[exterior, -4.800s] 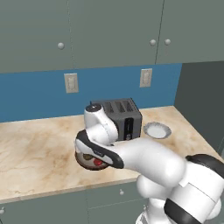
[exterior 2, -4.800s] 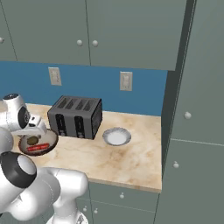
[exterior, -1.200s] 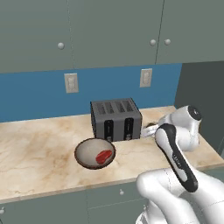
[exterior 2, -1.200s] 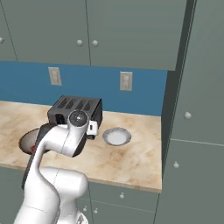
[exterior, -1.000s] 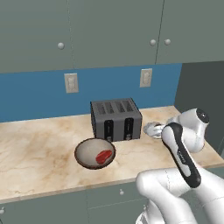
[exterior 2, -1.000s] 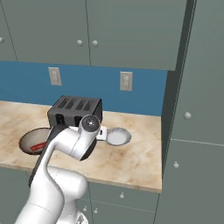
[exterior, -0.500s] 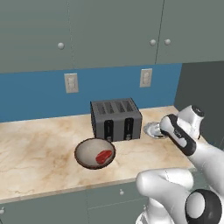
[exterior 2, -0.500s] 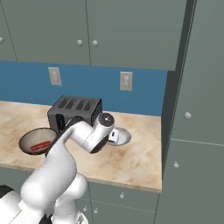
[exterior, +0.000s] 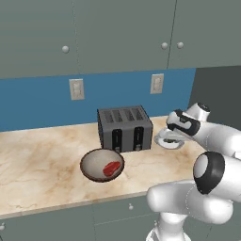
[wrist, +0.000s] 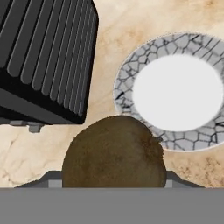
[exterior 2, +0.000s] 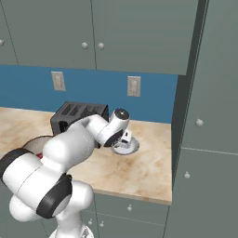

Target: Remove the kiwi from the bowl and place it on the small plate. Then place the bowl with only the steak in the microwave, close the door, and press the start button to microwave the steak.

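Observation:
My gripper [wrist: 113, 180] is shut on the kiwi [wrist: 114, 153], a brown fuzzy ball held between the fingers. It hangs just above the near rim of the small plate [wrist: 177, 92], pale with a crackled scalloped edge. From the base, the gripper [exterior: 172, 135] hovers over the small plate [exterior: 165, 141] right of the toaster, and the gripper [exterior 2: 125, 139] covers part of the small plate [exterior 2: 130, 148]. The brown bowl [exterior: 94, 162] sits in front of the toaster with the red steak [exterior: 112, 168] inside.
A black toaster [exterior: 124, 128] stands close to the left of the plate, its corner [wrist: 43, 57] near my hand. A tall grey cabinet side [exterior 2: 209, 121] bounds the counter on the right. Wall outlets sit on the blue backsplash [exterior: 42, 101].
The hand has carried the kiwi rightward and forward, past the toaster, to a spot over the small plate. The bowl and steak have stayed where they were.

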You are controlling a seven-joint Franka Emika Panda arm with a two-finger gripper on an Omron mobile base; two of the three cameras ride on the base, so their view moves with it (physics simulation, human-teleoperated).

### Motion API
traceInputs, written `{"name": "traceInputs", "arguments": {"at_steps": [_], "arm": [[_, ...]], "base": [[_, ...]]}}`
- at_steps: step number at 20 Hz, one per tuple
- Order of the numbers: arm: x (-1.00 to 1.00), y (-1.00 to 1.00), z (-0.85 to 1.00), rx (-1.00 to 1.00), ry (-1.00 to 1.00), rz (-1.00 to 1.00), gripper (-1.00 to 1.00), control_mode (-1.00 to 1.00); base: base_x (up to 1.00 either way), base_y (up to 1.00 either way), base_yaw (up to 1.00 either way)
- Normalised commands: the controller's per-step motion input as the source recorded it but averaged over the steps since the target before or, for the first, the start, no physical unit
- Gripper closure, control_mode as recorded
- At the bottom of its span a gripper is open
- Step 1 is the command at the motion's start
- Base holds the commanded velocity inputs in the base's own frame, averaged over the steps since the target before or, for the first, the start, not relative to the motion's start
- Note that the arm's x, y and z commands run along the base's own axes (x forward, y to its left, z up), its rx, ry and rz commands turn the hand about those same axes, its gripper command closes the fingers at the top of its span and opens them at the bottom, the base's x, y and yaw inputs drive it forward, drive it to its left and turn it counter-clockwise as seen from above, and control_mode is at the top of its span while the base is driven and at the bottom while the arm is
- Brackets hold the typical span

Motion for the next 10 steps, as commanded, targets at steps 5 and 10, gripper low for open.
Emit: {"name": "traceInputs", "arguments": {"at_steps": [5,10], "arm": [[0.09,-0.28,-0.28,0.00,0.00,0.00,1.00,-1.00],[0.06,-0.15,-0.17,0.00,0.01,0.00,1.00,-1.00]], "base": [[0.00,0.00,0.00],[0.00,0.00,0.00]]}}
